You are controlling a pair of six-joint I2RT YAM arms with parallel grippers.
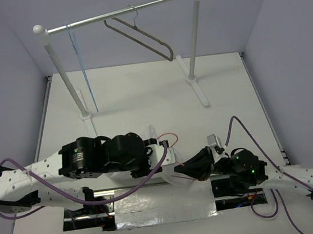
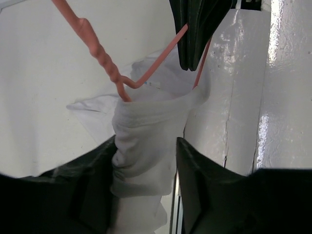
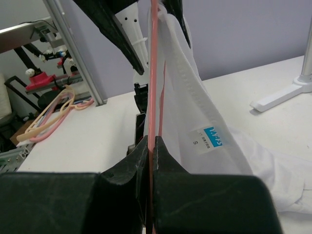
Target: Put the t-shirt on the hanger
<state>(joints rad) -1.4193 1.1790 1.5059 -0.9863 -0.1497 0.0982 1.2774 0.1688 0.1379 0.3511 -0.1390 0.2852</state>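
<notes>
Nearest us in the left wrist view, the left pincer [image 2: 145, 151] stands spread, with a dark finger on either side of a bunched column of the t-shirt [image 2: 151, 117]. Above the bunch the hanger [image 2: 100, 51] runs up and left, its twisted neck bare. One of its wires climbs right into the right pincer [image 3: 151, 144], whose fingers are pressed together on that pink wire.

From overhead, both arms meet at the near middle of the counter [image 1: 143, 96] and cover almost all of the shirt. Only a thin curve of pink wire shows just beyond the left pincer.

The right wrist view alone gives us the neck label [image 3: 208, 138], blue print on white. There the fabric drapes along the wire and trails onto the counter at right. That view also shows pink and cream wire loops [image 3: 51, 114] lying beyond the counter's edge at its left.

Farther back, the rack [image 1: 127, 10] carries a light-blue hanger [image 1: 84, 74] at left and a grey-brown hanger [image 1: 148, 41] toward the right. Open counter lies between the rack's feet and the arms.
</notes>
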